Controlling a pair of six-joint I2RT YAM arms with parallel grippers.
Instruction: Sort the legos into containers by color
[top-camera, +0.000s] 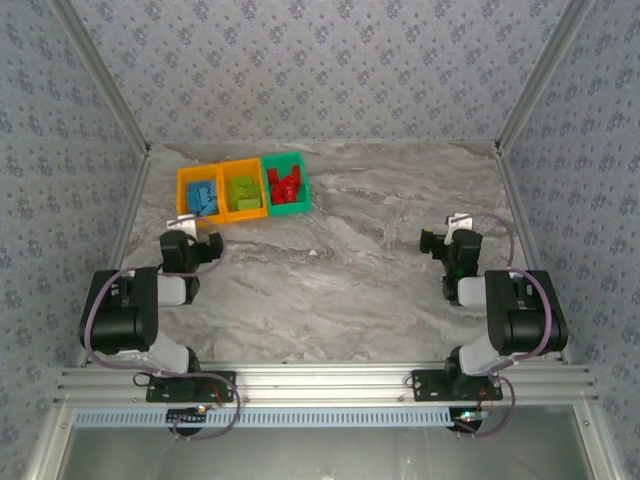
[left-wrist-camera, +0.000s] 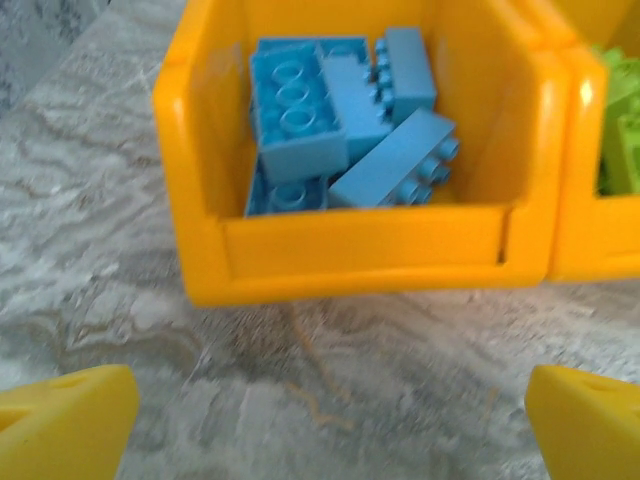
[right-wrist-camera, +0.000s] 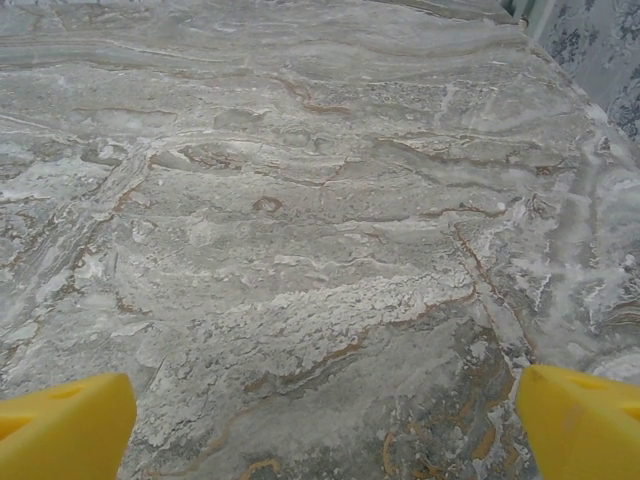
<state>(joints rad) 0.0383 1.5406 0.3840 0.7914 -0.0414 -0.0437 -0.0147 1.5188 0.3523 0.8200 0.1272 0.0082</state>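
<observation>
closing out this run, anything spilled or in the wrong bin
Nothing stands out. Blue legos lie in the left orange bin, lime ones in the middle orange bin, red ones in the green bin.

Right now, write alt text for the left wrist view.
An orange bin holding blue legos stands on the marble table, ahead of the left gripper, its yellow jaws wide apart. A second orange bin with lime green legos adjoins it.

Grey marbled table (top-camera: 380, 270) (brown-veined), floral-patterned walls (top-camera: 320, 60), aluminium rail (top-camera: 320, 385) along near edge
</observation>
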